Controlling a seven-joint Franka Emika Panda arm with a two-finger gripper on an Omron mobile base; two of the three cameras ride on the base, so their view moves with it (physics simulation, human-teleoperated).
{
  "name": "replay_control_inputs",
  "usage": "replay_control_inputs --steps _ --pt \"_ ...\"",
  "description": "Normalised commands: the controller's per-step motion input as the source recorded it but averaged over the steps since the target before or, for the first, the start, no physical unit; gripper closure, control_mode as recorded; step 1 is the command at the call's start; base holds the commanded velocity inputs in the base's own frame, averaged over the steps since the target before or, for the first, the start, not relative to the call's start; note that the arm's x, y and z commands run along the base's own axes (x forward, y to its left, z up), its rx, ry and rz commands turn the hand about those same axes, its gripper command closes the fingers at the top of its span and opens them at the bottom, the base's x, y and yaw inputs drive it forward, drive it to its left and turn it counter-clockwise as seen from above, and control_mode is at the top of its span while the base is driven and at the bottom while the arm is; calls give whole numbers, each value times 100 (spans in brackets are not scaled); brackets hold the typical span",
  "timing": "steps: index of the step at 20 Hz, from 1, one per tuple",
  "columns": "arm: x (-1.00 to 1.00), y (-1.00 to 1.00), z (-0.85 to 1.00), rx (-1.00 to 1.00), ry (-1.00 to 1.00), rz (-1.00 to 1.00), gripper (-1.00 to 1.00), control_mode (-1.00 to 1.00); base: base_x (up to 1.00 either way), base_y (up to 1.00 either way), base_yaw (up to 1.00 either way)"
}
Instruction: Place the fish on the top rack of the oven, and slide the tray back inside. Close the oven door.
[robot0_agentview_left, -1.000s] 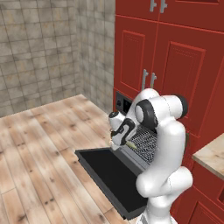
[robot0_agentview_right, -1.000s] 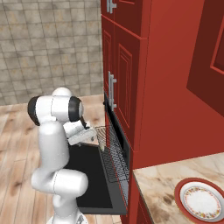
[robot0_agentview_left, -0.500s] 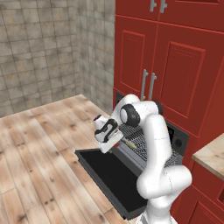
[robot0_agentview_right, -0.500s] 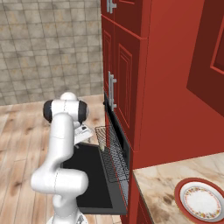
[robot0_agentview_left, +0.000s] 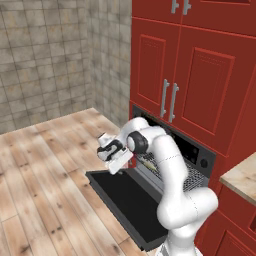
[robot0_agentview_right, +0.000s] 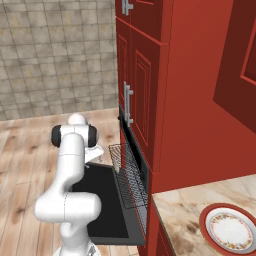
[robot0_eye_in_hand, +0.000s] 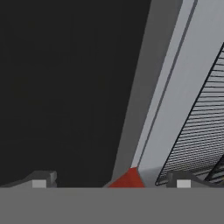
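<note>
The gripper, fingers spread and empty, has swung out from the rack to hang over the open door. The fish lies on the rack, which is still pulled out and probably needs pushing in next.

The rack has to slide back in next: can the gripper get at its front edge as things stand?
Probably yes. The open gripper hangs above the lowered oven door, empty, beside the pulled-out rack, with nothing between them.

kitchen: wall oven, red cabinets
</note>
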Motion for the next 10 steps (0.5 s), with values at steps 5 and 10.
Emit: replay_control_inputs --steps 5,10 --pt "14 -13 -28 0 8 0 -100 -100 0 0 0" --pt "10 -12 -39 0 7 0 -100 -100 0 0 0"
